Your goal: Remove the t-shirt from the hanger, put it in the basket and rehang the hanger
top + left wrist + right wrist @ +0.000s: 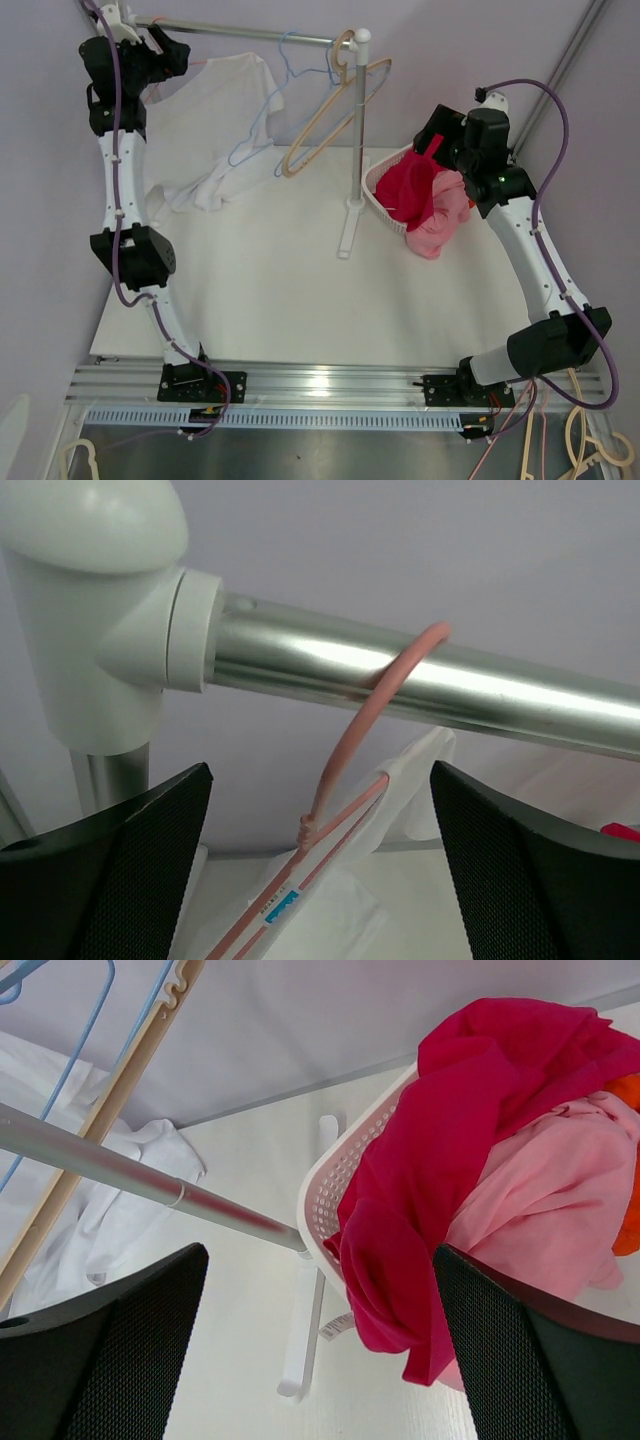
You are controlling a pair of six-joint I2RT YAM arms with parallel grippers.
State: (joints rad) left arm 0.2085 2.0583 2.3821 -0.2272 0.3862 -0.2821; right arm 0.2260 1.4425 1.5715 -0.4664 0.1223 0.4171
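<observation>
White table (270,290) against a lilac wall (450,40). At 11 o'clock the left gripper (320,865), jaws wide, flanks a pink hanger (350,750) hooked on the rail (420,680). The white t-shirt (205,130) hangs from it, draping onto the table. At 2 o'clock the right gripper (320,1350), equally wide, hovers by a basket (335,1185) of clothes (480,1130).

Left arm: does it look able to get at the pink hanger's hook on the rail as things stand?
Probably yes. The left tool is open close by the rail, and the pink hanger hook shows between its fingers with nothing in front of it. The white t-shirt hangs beyond it.
</observation>
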